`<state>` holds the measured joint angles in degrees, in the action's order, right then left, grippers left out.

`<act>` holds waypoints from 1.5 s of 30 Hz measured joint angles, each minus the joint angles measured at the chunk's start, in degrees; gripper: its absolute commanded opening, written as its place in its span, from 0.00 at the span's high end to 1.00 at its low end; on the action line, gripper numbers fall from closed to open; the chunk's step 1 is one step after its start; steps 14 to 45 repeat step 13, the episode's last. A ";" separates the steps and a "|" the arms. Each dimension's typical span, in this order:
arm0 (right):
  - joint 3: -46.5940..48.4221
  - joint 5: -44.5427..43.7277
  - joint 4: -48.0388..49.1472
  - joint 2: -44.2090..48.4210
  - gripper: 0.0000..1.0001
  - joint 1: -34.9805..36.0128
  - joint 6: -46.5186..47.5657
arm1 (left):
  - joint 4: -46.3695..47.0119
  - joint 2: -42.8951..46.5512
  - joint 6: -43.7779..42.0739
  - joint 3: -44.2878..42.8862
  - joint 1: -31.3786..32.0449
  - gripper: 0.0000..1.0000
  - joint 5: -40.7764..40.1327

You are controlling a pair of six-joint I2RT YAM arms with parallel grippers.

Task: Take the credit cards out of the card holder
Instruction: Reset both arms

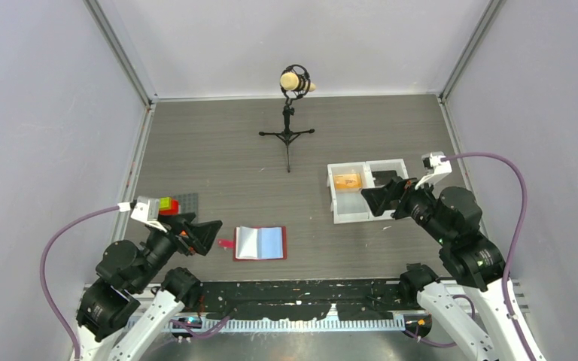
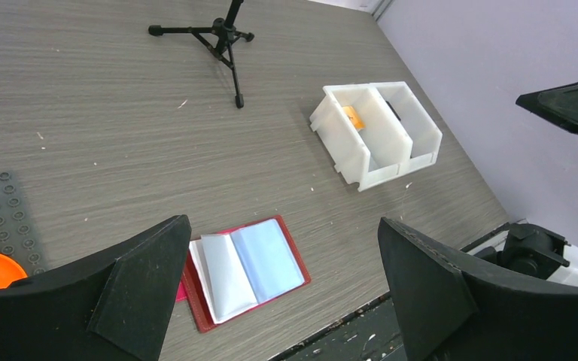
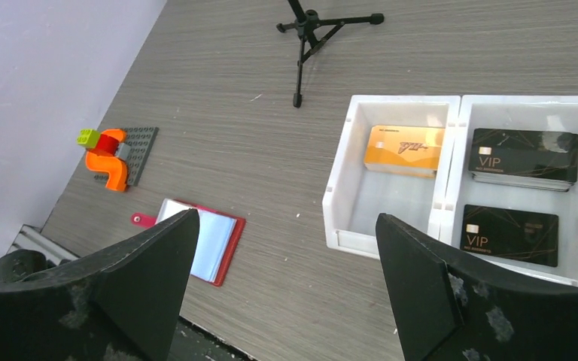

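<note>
The red card holder [image 1: 260,243] lies open on the table near the front edge, with pale blue-grey pockets up and a pink-red tab [image 1: 226,244] at its left side. It also shows in the left wrist view [image 2: 244,267] and the right wrist view [image 3: 207,244]. No card shows in its pockets. An orange-gold card [image 3: 405,150] and two stacks or singles of black VIP cards [image 3: 524,156] [image 3: 510,224] lie in the white tray [image 3: 339,188]. My left gripper [image 1: 209,235] is open and empty, just left of the holder. My right gripper [image 1: 380,199] is open and empty over the tray's front.
A black microphone tripod [image 1: 289,128] stands at the back centre. A grey studded baseplate [image 1: 187,201] with orange, red and green blocks [image 3: 109,162] sits far left, behind my left arm. The white tray [image 1: 346,218] stands right of centre. Walls close both sides.
</note>
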<state>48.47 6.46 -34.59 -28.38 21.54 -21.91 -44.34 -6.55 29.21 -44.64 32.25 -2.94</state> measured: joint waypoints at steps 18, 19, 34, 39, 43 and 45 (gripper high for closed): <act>-1.79 3.76 3.19 1.95 0.05 0.00 -2.25 | -0.07 0.52 0.39 0.37 0.00 0.00 0.00; -1.79 3.76 3.19 1.95 0.05 0.00 -2.25 | -0.07 0.52 0.39 0.37 0.00 0.00 0.00; -1.79 3.76 3.19 1.95 0.05 0.00 -2.25 | -0.07 0.52 0.39 0.37 0.00 0.00 0.00; -1.79 3.76 3.19 1.95 0.05 0.00 -2.25 | -0.07 0.52 0.39 0.37 0.00 0.00 0.00; -1.79 3.76 3.19 1.95 0.05 0.00 -2.25 | -0.07 0.52 0.39 0.37 0.00 0.00 0.00; -1.79 3.76 3.19 1.95 0.05 0.00 -2.25 | -0.07 0.52 0.39 0.37 0.00 0.00 0.00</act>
